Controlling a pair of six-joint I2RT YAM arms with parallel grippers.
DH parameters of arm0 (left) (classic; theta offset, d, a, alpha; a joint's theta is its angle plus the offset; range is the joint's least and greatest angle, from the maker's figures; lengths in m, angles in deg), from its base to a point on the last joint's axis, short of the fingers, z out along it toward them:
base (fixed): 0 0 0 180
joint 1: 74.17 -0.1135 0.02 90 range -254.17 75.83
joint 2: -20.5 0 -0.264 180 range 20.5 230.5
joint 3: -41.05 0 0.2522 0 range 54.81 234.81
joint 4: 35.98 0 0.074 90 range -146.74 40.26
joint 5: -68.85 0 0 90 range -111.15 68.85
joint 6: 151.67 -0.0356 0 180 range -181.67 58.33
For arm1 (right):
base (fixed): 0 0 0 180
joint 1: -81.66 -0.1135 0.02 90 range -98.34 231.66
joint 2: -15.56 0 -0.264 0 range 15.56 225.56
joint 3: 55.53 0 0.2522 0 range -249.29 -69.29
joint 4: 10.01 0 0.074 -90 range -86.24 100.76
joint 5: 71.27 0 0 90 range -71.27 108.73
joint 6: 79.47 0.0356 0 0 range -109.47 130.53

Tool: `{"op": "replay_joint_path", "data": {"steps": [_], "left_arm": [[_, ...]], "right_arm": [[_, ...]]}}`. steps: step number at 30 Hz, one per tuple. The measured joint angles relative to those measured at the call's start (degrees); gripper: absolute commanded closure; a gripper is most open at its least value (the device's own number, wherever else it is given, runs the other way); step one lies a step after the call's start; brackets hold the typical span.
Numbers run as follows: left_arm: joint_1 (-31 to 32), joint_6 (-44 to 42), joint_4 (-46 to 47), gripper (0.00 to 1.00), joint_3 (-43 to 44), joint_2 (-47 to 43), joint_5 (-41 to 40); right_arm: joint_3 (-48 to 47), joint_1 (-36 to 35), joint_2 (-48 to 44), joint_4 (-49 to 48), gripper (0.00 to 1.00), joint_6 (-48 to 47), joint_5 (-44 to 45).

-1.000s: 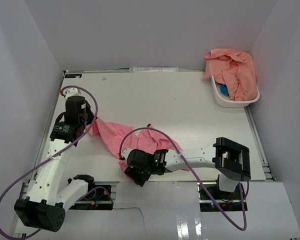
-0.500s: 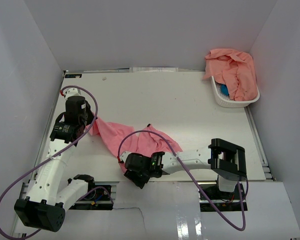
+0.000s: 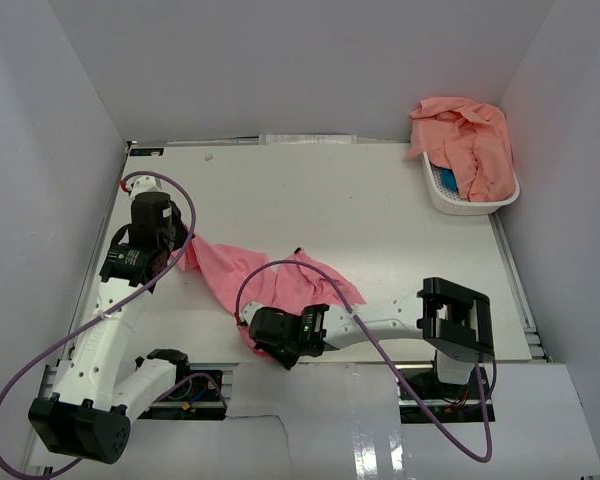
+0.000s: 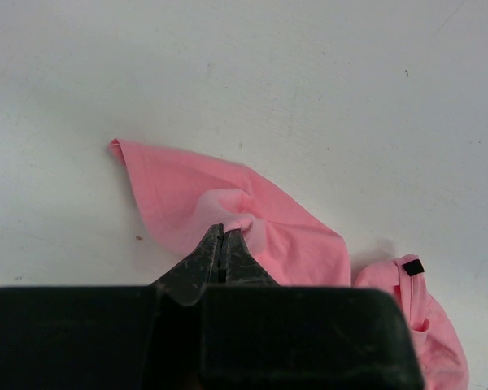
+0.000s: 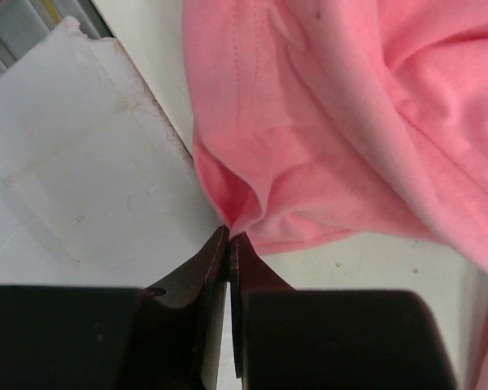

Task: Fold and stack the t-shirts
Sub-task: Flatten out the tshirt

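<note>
T-shirt (image 3: 280, 280) on table (image 3: 360, 200) near-left, long axis far-left to near-right, near end at table edge; ends pinched in fully closed L gripper (image 4: 224, 231) & R gripper (image 5: 229, 236); open room far/right.

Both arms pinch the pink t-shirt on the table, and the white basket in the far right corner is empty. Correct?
Not empty: the top view shows the basket heaped with salmon t-shirts. The left fingers and right fingers do pinch the pink t-shirt.

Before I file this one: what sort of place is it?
Probably a robot test cell: a white table boxed by bare walls, two bolted arms holding a pink shirt, a laundry basket.
</note>
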Motion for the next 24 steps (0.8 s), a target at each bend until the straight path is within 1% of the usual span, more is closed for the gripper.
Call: {"op": "replay_joint_path", "data": {"steps": [4, 6, 8, 12, 14, 17, 21, 24], "left_arm": [[0.0, 0.0, 0.2, 1.0, 0.0, 0.3, 0.0], [0.0, 0.0, 0.5, 1.0, 0.0, 1.0, 0.1], [0.0, 0.0, 1.2, 1.0, 0.0, 2.1, 0.3], [0.0, 0.0, 2.4, 1.0, 0.8, 6.2, 0.7], [0.0, 0.0, 2.3, 1.0, 2.8, 9.4, 1.2], [0.0, 0.1, 2.7, 1.0, 7.8, 15.3, 2.6], [0.0, 0.2, 3.2, 1.0, 16.7, 21.6, 5.0], [0.0, 0.5, 5.0, 1.0, 22.4, 22.8, 6.9]], "right_arm": [[-0.4, 1.0, -2.1, 2.4, 0.92, -0.2, 2.9], [-0.4, 3.9, -5.4, 4.4, 0.92, -0.6, 3.1], [-0.4, 10.1, -10.3, 5.1, 0.92, -1.5, 3.4], [-3.0, 27.4, -19.5, 5.7, 0.92, -3.9, 5.1], [-7.4, 35.8, -21.0, 6.1, 0.92, -5.7, 6.4], [-15.5, 42.6, -20.6, 7.0, 0.92, -8.4, 7.6], [-27.6, 45.2, -17.9, 8.6, 0.92, -12.3, 7.6], [-38.3, 45.5, -15.0, 10.3, 0.92, -14.9, 7.3]]}}
